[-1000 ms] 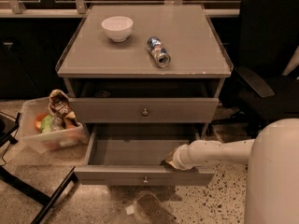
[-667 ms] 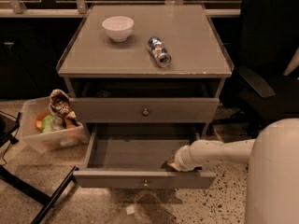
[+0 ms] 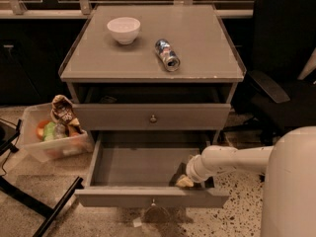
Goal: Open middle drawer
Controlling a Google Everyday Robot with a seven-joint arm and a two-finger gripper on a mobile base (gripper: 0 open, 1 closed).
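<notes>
The middle drawer [image 3: 148, 197] stands pulled far out of the grey-brown cabinet, its plain grey inside showing and its small round knob [image 3: 154, 201] at the centre of the front. My white arm reaches in from the right. The gripper [image 3: 185, 181] sits inside the drawer's right part, against the inner side of the front panel. The drawer above [image 3: 153, 117], with its own knob, is nearly closed, with a dark gap between it and the cabinet top.
On the cabinet top [image 3: 98, 58] stand a white bowl [image 3: 123, 29] and a lying can [image 3: 167, 55]. A clear bin of snacks [image 3: 52, 132] is on the floor at left, with a dark stand leg [image 3: 54, 209] beside it. A black office chair [image 3: 281, 88] stands at right.
The middle drawer has slid farther out toward the camera, and the gripper has moved with its front panel. Everything on the cabinet top stayed put.
</notes>
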